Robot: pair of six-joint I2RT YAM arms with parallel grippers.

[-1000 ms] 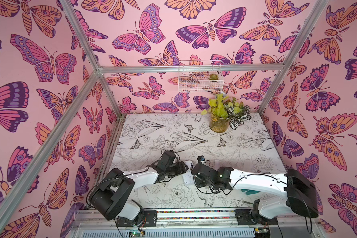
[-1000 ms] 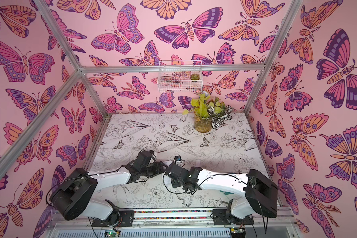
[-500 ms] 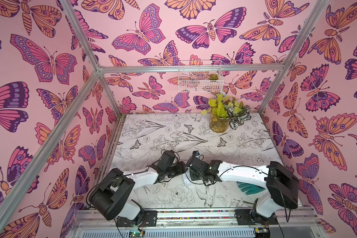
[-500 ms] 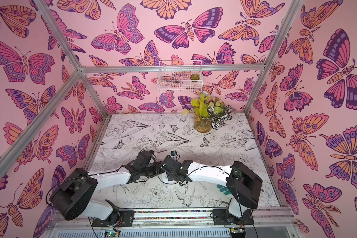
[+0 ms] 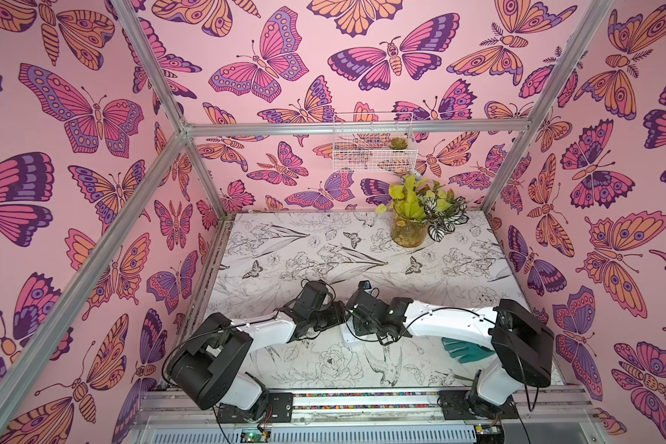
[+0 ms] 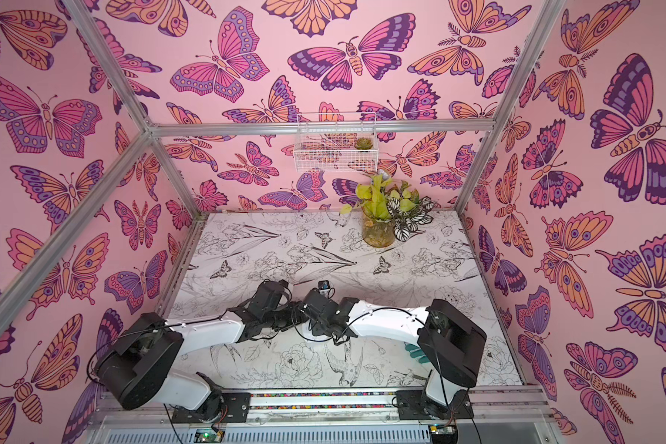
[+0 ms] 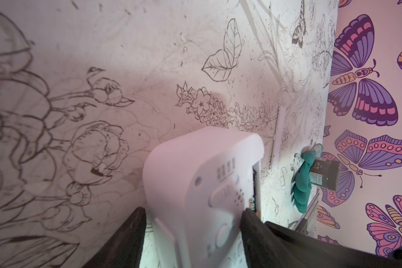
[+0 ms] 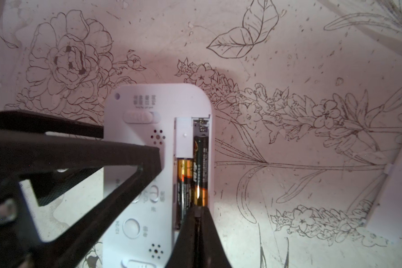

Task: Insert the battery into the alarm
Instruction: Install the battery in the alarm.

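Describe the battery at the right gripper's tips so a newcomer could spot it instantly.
Find the white alarm lying back-up on the table. In its open compartment, this battery is the one along the alarm's outer edge, at the shut right gripper; the other battery lies inboard, half under a white tab.

We found the white alarm [image 8: 165,104] lying back-up, compartment open; a black-and-gold battery [image 8: 201,171] lay in its outer slot, seemingly seated, beside a second battery [image 8: 183,183].

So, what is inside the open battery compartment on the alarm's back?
Inside the alarm, an outer battery and an inner battery, black and gold, lie side by side. A white tab hides the inner one's far end; the shut right gripper covers the outer one's near end.
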